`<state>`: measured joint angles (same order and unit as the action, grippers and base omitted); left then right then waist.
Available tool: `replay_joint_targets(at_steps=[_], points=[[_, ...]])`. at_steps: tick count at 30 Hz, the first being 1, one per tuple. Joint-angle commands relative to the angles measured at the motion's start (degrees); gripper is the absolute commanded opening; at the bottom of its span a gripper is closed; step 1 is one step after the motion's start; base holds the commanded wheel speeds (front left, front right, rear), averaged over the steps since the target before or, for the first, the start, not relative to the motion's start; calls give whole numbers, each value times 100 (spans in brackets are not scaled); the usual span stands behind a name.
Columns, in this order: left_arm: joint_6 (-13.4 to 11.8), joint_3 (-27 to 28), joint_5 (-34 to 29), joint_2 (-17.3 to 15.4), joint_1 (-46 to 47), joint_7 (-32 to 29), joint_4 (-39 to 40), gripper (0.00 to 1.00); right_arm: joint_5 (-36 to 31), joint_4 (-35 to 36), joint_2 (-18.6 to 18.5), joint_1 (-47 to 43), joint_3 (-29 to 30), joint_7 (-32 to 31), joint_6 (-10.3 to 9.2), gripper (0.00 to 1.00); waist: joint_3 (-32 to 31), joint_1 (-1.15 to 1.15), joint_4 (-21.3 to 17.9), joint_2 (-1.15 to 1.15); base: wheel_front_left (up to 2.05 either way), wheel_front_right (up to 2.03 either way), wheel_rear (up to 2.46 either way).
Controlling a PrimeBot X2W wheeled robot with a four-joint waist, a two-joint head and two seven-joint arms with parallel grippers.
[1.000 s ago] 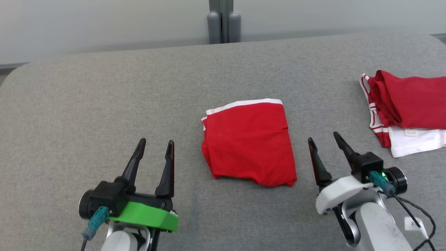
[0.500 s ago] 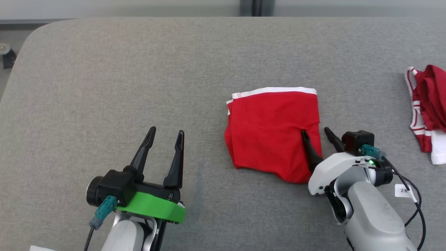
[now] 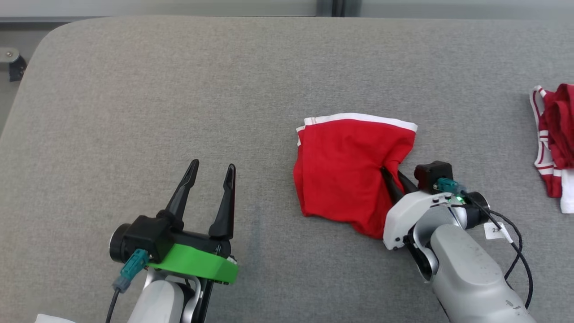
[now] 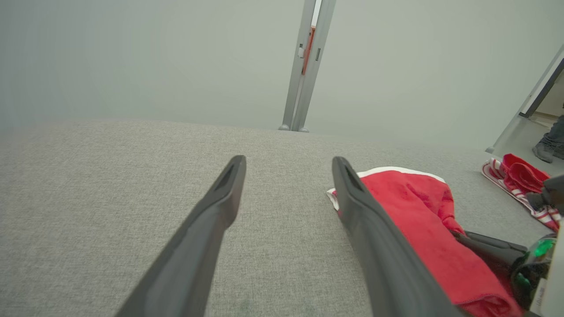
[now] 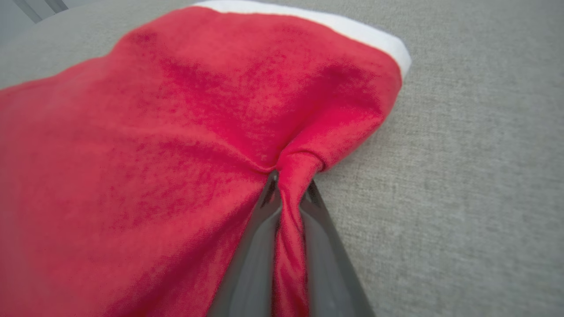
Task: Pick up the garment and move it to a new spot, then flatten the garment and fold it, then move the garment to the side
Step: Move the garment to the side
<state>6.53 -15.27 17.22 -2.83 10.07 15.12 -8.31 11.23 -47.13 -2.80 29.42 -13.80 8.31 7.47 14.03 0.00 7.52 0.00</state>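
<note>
Wide grey cloth surface [image 3: 179,89] across the head view, a strip of pale wall [image 3: 179,6] along the 12 o'clock edge. The red garment [image 3: 345,170] lies on the cloth just right of centre, its white waistband [image 3: 358,118] along the far 12 o'clock side. The right gripper [image 3: 392,174] is in at the garment's 4 o'clock edge, fingers pressed together with red fabric pinched between them, and the cloth bunches and wrinkles toward that grip. The left gripper [image 3: 212,165] hangs at 7 o'clock of the view, well apart from the garment, fingers spread with nothing between them, a green collar [image 3: 193,267] behind them. At the 3 o'clock edge sits a pile of red and white clothes [image 3: 554,143], apart from the garment.

Over to the left wrist view: both dark fingers splayed over bare grey cloth. The garment is at 3 o'clock just past the right-hand finger, the other arm's dark fingers meeting it at 4 o'clock. A grey post [image 4: 306,66] stands at 12 o'clock against the wall, and a shoe [image 4: 546,149] shows at the 3 o'clock edge beyond the pile.

Right wrist view, close in: the two fingers clamp a twisted rope of red fabric at 6 o'clock. The garment spreads away to 10 o'clock, the waistband runs along 12 to 1 o'clock, and bare grey cloth lies at 3 o'clock.
</note>
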Motion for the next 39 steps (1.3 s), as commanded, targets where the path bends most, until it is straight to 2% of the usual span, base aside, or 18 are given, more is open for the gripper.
replay_joint_targets(at_steps=[1,7,12,17,23,29,39], points=[[-16,22,-38,-15,13,-1,9,100,-111,-137,-25,-81,-53,19,2,0,-100,0,-142,0,0,0,0],[-5,84,-82,-15,-68,-1,105,100,-892,-34,-76,208,-82,322,1,0,-297,0,-561,0,0,0,0],[34,-10,-175,-16,45,-1,215,100,-1350,225,-373,425,-499,301,1,0,-283,0,-1028,0,0,0,0],[61,-187,-263,-17,209,-1,285,100,-1291,654,-1023,798,-1090,184,-1,0,-103,0,-1497,0,0,0,0],[83,-348,-398,-22,559,-1,261,100,-904,1338,-1835,1375,-1612,-23,-2,0,374,0,-1969,0,0,0,0],[99,-488,-528,-24,895,-1,216,100,-538,1530,-2765,1784,-1789,-144,-3,0,842,0,-2140,0,0,0,0],[103,-676,-514,-131,1256,-1,228,100,-260,851,-3704,2248,-1721,-118,-3,0,1452,0,-1889,0,0,0,0]])
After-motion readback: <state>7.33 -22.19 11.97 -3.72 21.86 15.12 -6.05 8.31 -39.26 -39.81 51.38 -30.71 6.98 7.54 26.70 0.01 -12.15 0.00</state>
